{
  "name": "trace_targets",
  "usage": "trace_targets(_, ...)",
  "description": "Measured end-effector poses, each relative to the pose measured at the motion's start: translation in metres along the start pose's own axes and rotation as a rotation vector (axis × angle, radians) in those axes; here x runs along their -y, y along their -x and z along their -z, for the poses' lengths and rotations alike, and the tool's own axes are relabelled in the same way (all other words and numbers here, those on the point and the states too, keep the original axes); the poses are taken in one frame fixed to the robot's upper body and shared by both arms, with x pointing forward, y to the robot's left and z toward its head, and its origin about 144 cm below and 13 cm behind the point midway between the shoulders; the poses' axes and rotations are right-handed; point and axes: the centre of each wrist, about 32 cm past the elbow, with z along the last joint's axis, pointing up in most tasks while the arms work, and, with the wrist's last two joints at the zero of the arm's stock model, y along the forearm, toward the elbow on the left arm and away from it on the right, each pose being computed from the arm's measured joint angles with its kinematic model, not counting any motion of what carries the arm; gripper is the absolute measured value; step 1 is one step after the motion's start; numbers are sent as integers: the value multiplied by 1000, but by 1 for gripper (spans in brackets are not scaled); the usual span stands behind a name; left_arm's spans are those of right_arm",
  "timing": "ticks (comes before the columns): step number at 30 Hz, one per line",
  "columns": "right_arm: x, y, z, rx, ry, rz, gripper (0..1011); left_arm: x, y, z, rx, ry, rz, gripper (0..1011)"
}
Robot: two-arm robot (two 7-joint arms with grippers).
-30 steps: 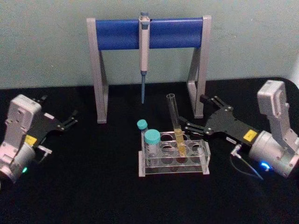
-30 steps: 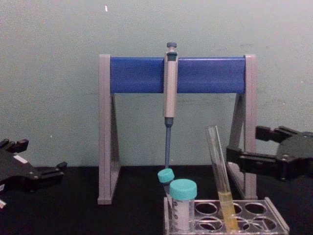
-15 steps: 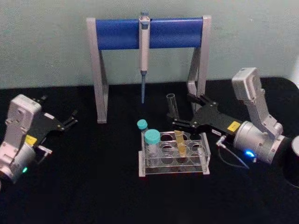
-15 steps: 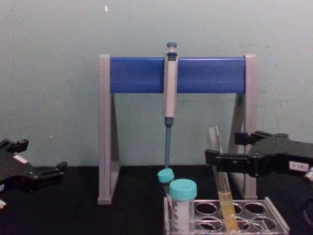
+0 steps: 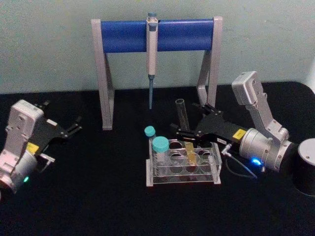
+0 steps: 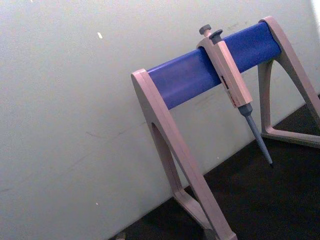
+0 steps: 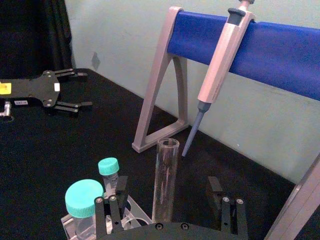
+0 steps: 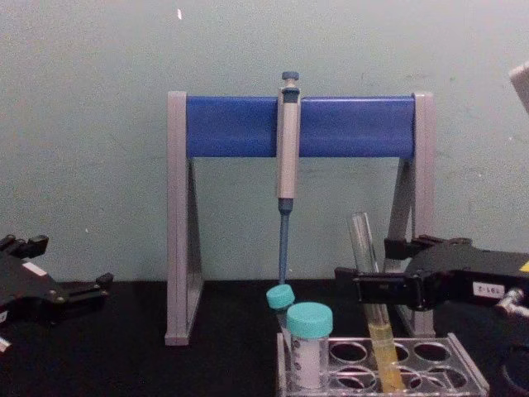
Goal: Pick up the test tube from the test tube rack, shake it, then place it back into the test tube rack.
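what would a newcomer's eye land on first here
Likely the pipette stand with its blue bar at the back, a pipette hanging from it. Next, the test tube of yellow liquid standing in the test tube rack at centre, with the right gripper open around it; the left gripper is parked far left.

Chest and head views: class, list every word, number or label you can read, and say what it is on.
On the right gripper, white sticker: dark characters, too blurred to read.
On the right gripper, yellow sticker: too small to read.
On the left gripper, yellow sticker: too small to read.
Nothing can be quoted.
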Motion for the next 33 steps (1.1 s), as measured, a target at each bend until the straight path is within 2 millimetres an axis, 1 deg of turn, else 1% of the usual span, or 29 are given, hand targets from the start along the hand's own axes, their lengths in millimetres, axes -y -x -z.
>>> trace_targets(9,1,-2,0,-27,-7,-6,1000,0,0,0,0,0,0,1001)
trace_targets(25,1,-2,0,-27,-7,-7,1000,0,0,0,0,0,0,1001)
trace_targets(28,1,-2,0,-27,-7,-7,944,0,0,0,0,0,0,1001)
trace_targets(29,1,-2,0,-27,-7,-7,903,0,0,0,0,0,0,1001)
trace_targets(32,1,-2,0,-26,-7,-7,837,0,0,0,0,0,0,1001)
trace_targets(33,1,-2,0,-26,-7,-7,837,0,0,0,0,0,0,1001)
